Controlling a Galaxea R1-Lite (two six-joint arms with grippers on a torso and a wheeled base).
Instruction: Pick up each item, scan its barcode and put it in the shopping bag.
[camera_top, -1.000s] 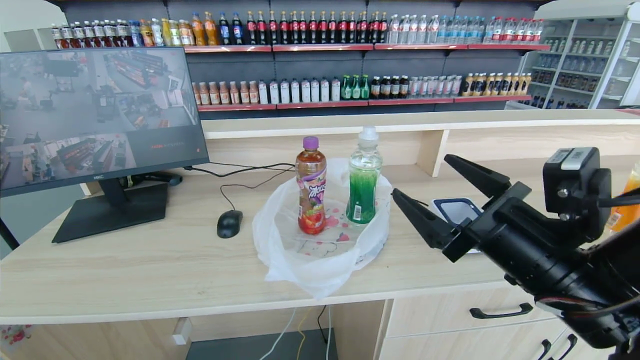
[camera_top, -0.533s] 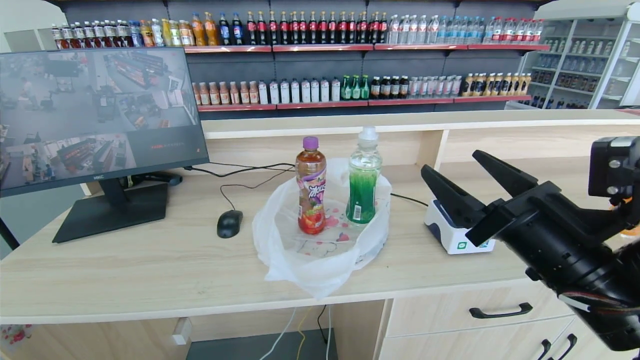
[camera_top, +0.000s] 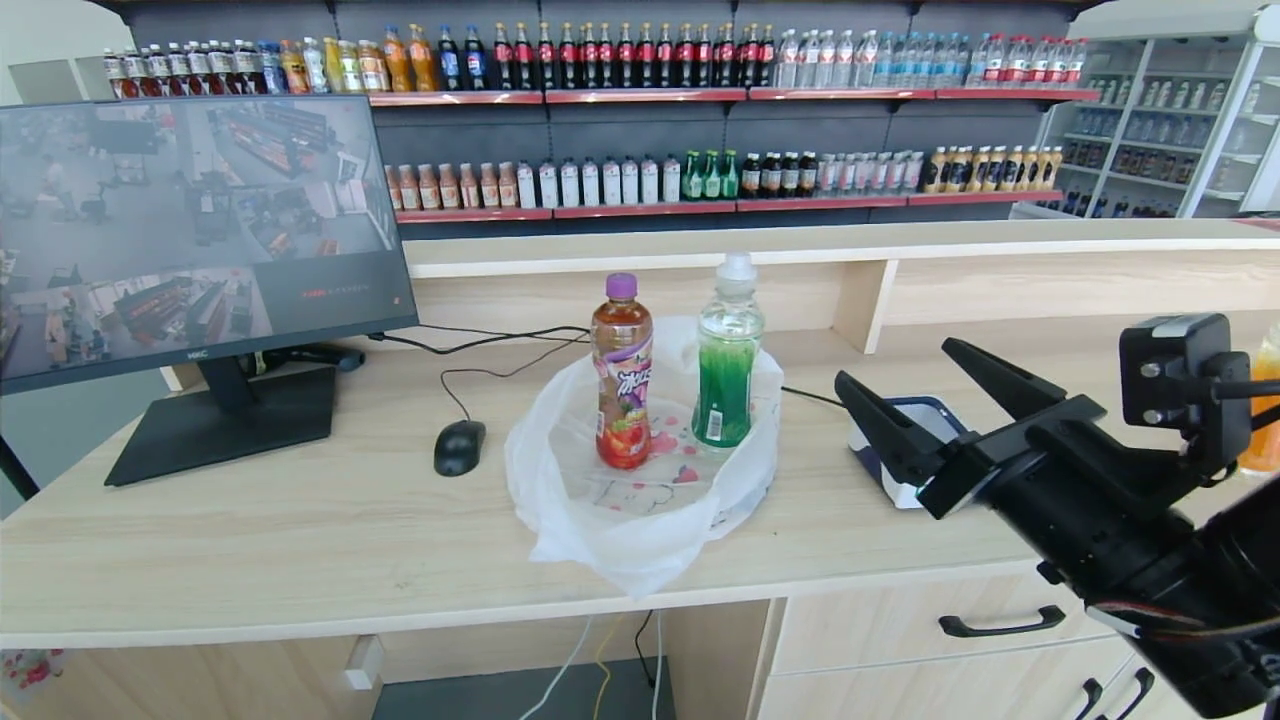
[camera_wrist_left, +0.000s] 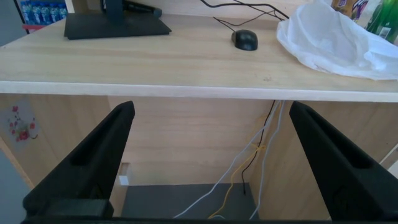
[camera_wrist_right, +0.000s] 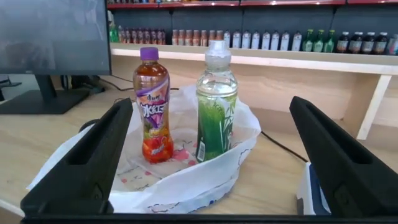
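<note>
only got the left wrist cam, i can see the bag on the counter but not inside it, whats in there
observer: two bottles stand upright in the shopping bag: a purple-capped drink bottle and a green-labelled bottle with a white cap.
operator: ok and wheres the right tool
observer: the right tool is open and holds nothing. It is above the counter, to the bag's right, with its fingers pointing toward the bag.
operator: anything left to scan
observer: what looks like an orange drink bottle stands at the far right, partly hidden behind the right arm.
</note>
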